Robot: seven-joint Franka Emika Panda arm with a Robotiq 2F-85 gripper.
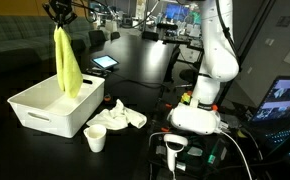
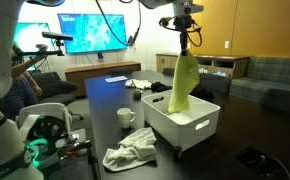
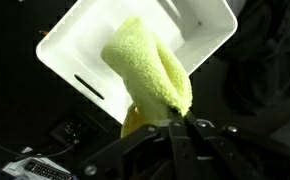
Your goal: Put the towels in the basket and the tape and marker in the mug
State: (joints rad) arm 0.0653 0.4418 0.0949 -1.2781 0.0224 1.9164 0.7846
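My gripper (image 1: 57,22) is shut on the top of a yellow-green towel (image 1: 67,62) that hangs down into a white basket (image 1: 45,118). Both show in the other exterior view too: gripper (image 2: 186,42), towel (image 2: 182,85), basket (image 2: 200,130). In the wrist view the towel (image 3: 145,62) hangs from the jaws (image 3: 170,122) over the basket (image 3: 75,55). A crumpled white towel (image 1: 123,115) lies on the black table beside the basket; it also shows in an exterior view (image 2: 133,150). A white mug (image 1: 96,138) stands near it, and in an exterior view (image 2: 126,117). Tape and marker are not visible.
The robot base (image 1: 198,112) stands at the table edge with cables. A tablet (image 1: 105,62) lies farther back on the table. A laptop screen (image 1: 285,100) is at one side. A large wall screen (image 2: 95,25) and couches stand behind.
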